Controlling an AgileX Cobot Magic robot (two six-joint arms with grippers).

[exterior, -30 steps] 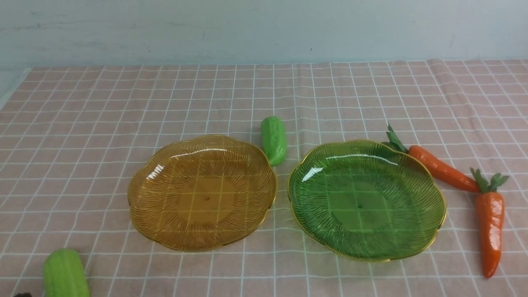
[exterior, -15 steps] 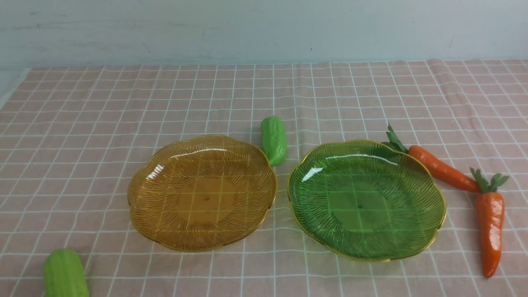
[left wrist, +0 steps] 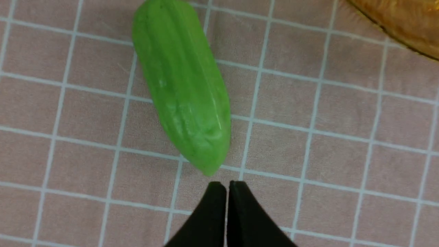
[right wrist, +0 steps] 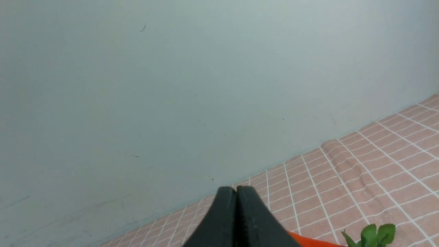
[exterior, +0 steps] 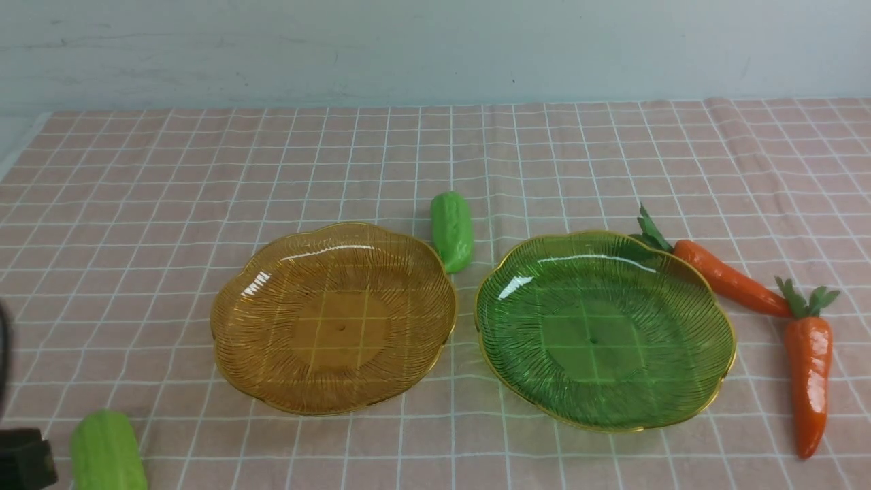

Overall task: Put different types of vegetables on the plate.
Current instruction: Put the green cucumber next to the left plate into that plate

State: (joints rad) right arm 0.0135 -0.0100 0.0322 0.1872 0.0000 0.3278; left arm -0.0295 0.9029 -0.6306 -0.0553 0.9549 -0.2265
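Note:
A light-green gourd [exterior: 107, 452] lies at the near left edge; in the left wrist view the same gourd [left wrist: 181, 85] fills the middle. My left gripper [left wrist: 226, 185] is shut and empty, its tips well above the table and the gourd. A second gourd [exterior: 452, 231] lies behind and between the amber plate [exterior: 272, 272] and the green plate [exterior: 680, 286], both empty. Two orange carrots [exterior: 731, 279] [exterior: 808, 371] lie right of the green plate. My right gripper [right wrist: 236, 190] is shut and empty, raised, facing the wall; a carrot [right wrist: 308, 240] and its leaves [right wrist: 374, 235] show below it.
A pink checked cloth [exterior: 136, 204] covers the table, with a wrinkle near its far right. A pale wall [exterior: 435, 47] stands behind. A black part of my left arm [exterior: 24, 459] shows at the near left corner. The amber plate's rim [left wrist: 404, 24] shows in the left wrist view.
A black part of my left arm has come into the front view at the near left corner, beside the near gourd. The vegetables and plates have not moved.

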